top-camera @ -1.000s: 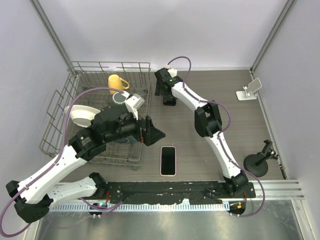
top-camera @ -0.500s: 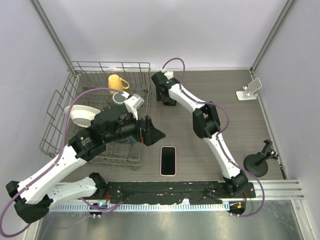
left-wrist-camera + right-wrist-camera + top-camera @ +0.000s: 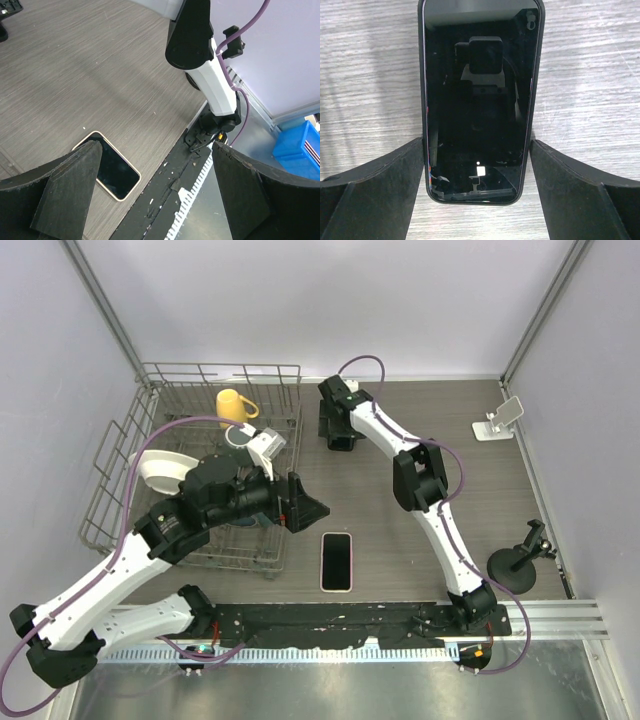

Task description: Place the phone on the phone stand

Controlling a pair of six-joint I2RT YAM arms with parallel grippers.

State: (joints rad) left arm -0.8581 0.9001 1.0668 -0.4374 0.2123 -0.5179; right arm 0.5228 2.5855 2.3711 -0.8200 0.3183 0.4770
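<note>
A black phone (image 3: 476,100) lies flat on the wooden table at the back centre. My right gripper (image 3: 476,145) straddles its near end, and both fingers touch its long edges; in the top view the right gripper (image 3: 340,435) covers most of it. The white phone stand (image 3: 497,422) sits at the back right, far from both grippers. A second phone (image 3: 337,561) with a light rim lies screen up at the front centre and also shows in the left wrist view (image 3: 112,172). My left gripper (image 3: 312,508) is open and empty just above and left of it.
A wire dish rack (image 3: 150,440) fills the left side, holding a yellow mug (image 3: 232,403) and a white bowl (image 3: 160,468). A black round-based holder (image 3: 515,562) stands at the right front. A black rail (image 3: 350,620) runs along the near edge.
My right gripper shifted a little left half a second ago and has come back right over the black phone. The left arm has barely moved.
</note>
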